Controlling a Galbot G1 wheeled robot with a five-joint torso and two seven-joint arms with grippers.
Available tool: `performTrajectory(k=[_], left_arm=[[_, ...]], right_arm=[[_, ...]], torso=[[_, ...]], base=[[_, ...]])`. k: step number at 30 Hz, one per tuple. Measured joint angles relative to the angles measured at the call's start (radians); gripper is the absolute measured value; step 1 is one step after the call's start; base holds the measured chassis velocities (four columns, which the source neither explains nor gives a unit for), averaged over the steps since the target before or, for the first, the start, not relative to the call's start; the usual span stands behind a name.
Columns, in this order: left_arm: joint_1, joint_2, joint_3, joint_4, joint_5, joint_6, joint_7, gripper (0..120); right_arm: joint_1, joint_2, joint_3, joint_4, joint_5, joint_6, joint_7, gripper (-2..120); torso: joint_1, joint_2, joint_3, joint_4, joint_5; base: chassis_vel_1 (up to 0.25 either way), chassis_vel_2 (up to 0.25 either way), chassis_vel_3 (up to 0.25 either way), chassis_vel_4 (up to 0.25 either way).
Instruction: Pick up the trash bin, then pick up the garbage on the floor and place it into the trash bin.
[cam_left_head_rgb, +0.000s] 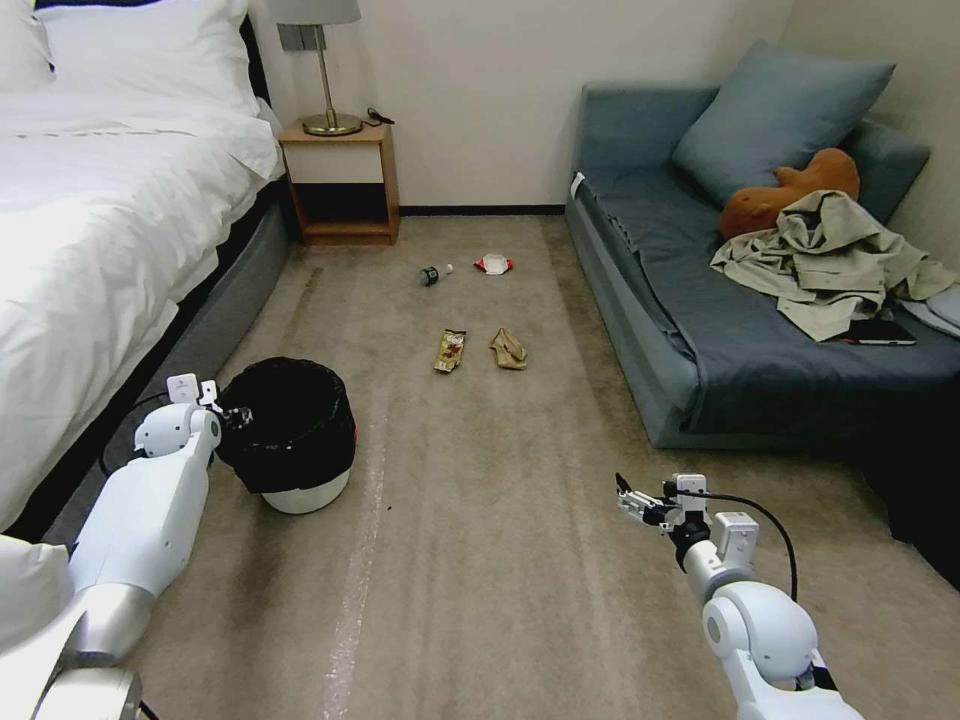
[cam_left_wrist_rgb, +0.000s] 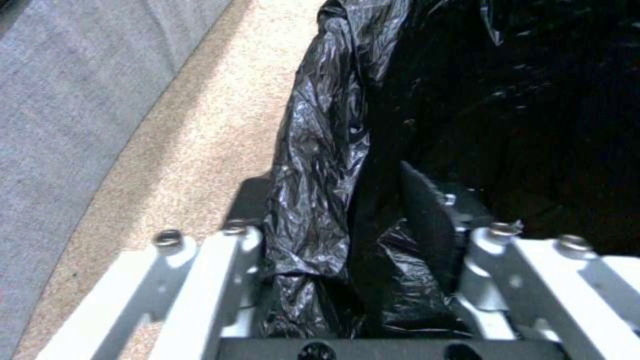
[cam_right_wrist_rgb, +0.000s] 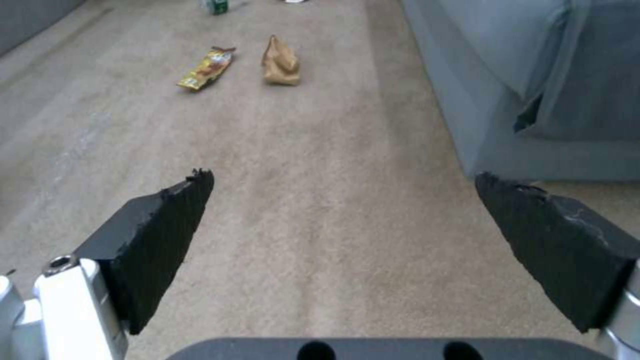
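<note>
- Left gripper (cam_left_head_rgb: 218, 403): positioned at the near-left rim of the trash bin (cam_left_head_rgb: 290, 440); in the left wrist view its fingers (cam_left_wrist_rgb: 433, 220) straddle the bag-covered rim, one pad inside the bin and the other outside, closing around the folded black liner (cam_left_wrist_rgb: 320, 165).
- Trash bin: a small round white bucket whose crinkled black bag is turned over the rim; it stands on the carpet (cam_left_head_rgb: 480, 560) directly in front of the left gripper, beside the bed (cam_left_head_rgb: 100, 220).
- Right gripper (cam_left_head_rgb: 632, 497): held above bare carpet, well to the right of the bin and near the sofa (cam_left_head_rgb: 720, 330); the right wrist view shows its two black pads (cam_right_wrist_rgb: 160, 235) spread wide apart with nothing between them.
- Yellow-brown snack wrapper (cam_left_head_rgb: 450, 350) and crumpled tan paper (cam_left_head_rgb: 509, 349): lying side by side on the carpet ahead of the right gripper, apart from each other, the wrapper to the left.
- Clear bottle with green label (cam_left_head_rgb: 432, 274) and red-and-white wrapper (cam_left_head_rgb: 494, 264): farther ahead, beyond the first pair, near the far wall.
- Nightstand (cam_left_head_rgb: 340, 180) carrying a lamp (cam_left_head_rgb: 325, 70): at the far wall, beyond the left gripper and the bin.
- Sofa: to the right of the right gripper, bearing a blue cushion (cam_left_head_rgb: 780, 115), a brown plush toy (cam_left_head_rgb: 790, 190) and a heap of beige clothing (cam_left_head_rgb: 830, 260).
</note>
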Motion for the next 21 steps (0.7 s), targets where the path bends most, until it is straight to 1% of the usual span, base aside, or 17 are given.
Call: performTrajectory(k=[1,2,3,5,6,8,9,10,14,17,18,20,21], left_arm=[[0.0,0.0,0.0,0.0,0.0,0.0,0.0,39],[0.003,0.002,-0.003,0.0,0.001,0.0,0.0,34],[0.003,0.002,-0.003,0.0,0.001,0.0,0.0,34],[0.011,0.006,-0.012,-0.003,0.002,-0.002,0.004,22],[0.011,0.006,-0.012,-0.003,0.002,-0.002,0.004,22],[0.019,0.008,-0.021,-0.006,0.004,-0.007,0.012,11],[0.019,0.008,-0.021,-0.006,0.004,-0.007,0.012,11],[0.023,0.008,-0.026,-0.008,0.004,-0.01,0.014,9],[0.035,0.008,-0.036,-0.017,0.007,-0.018,0.016,8],[0.058,0.008,-0.052,-0.046,0.015,-0.022,0.018,8],[0.058,0.008,-0.052,-0.046,0.015,-0.022,0.018,8],[0.077,0.008,-0.063,-0.074,0.033,-0.027,0.018,8],[0.077,0.008,-0.063,-0.074,0.033,-0.027,0.018,8]], right_arm=[[0.0,0.0,0.0,0.0,0.0,0.0,0.0,100],[0.0,0.0,-0.003,0.001,0.001,-0.001,-0.001,100],[0.0,0.0,-0.003,0.001,0.001,-0.001,-0.001,100],[-0.002,0.001,-0.008,0.006,0.004,-0.005,-0.003,100],[-0.002,0.001,-0.008,0.006,0.004,-0.005,-0.003,100],[-0.005,0.001,-0.01,0.008,0.007,-0.008,-0.004,100],[-0.005,0.001,-0.01,0.008,0.007,-0.008,-0.004,100],[-0.007,-0.001,-0.01,0.009,0.007,-0.008,-0.005,100],[-0.009,-0.004,-0.01,0.009,0.014,-0.009,-0.005,100],[-0.012,-0.009,-0.009,0.01,0.024,-0.009,-0.005,100],[-0.012,-0.009,-0.009,0.01,0.024,-0.009,-0.005,100],[-0.014,-0.01,-0.009,0.012,0.031,-0.009,-0.005,100],[-0.014,-0.01,-0.009,0.012,0.031,-0.009,-0.005,100]], torso=[[0.0,0.0,0.0,0.0,0.0],[0.0,0.0,0.0,0.0,0.0001],[0.0,0.0,0.0,0.0,0.0001],[0.0,0.0,0.0,0.0001,0.0002],[0.0,0.0,0.0,0.0001,0.0002],[0.0,0.0,0.0,-0.0001,0.0003],[0.0,0.0,0.0,-0.0001,0.0003],[0.0,0.0,0.0,-0.0002,0.0003],[0.0,0.0,0.0,-0.0003,0.0001],[0.0,0.0,0.0,-0.0003,-0.0005],[0.0,0.0,0.0,-0.0003,-0.0005],[0.0,0.0,0.0,-0.0002,-0.0009],[0.0,0.0,0.0,-0.0002,-0.0009]], base=[[0.0,0.0,0.0,0.0],[0.0,0.0,0.0,0.0],[0.0,0.0,0.0,0.0],[0.0,0.0,0.0,0.0],[0.0,0.0,0.0,0.0],[0.0,0.0,0.0,0.0],[0.0,0.0,0.0,0.0],[0.0,0.0,0.0,0.0],[0.0,0.0,0.0,0.0],[0.0,0.0,0.0,0.0],[0.0,0.0,0.0,0.0],[0.0,0.0,0.0,0.0],[0.0,0.0,0.0,0.0]])
